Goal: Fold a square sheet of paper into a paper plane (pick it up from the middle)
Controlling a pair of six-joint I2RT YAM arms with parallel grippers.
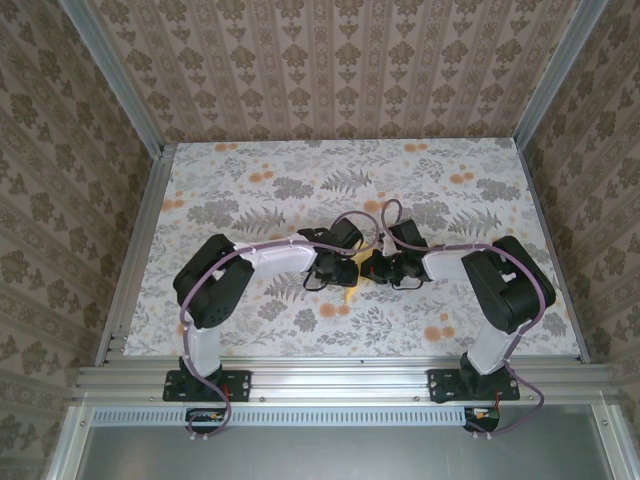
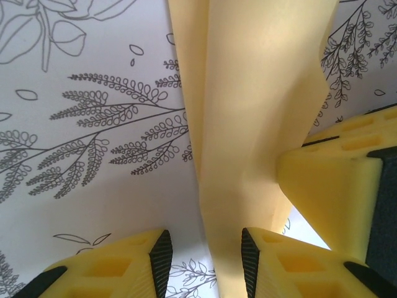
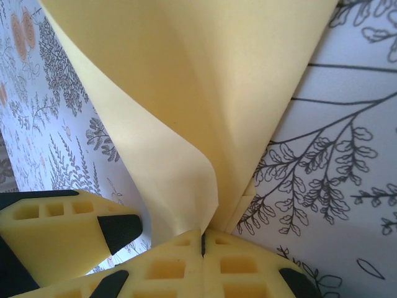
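The paper (image 2: 248,93) looked thin, smooth and matt. The fingers (image 2: 105,273) were matt yellow plastic with black pads (image 2: 161,264). The printed surface (image 2: 93,186) looked smooth.

Arms: left arm (image 1: 215,285), right arm (image 1: 508,280), same build. Black rounded joint housings, white link tubes, purple-grey cable (image 1: 182,318) along each, flat black base plates (image 1: 208,386). Grippers: left gripper (image 2: 205,245), right gripper (image 3: 202,239), blocky yellow fingers (image 2: 105,273) with rectangular moulded pockets, black pads (image 2: 162,257) at tips.

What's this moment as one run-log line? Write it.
paper: creased, curling up | left pincer: open, straddling paper | right pincer: shut on paper edge | fold: unfinished
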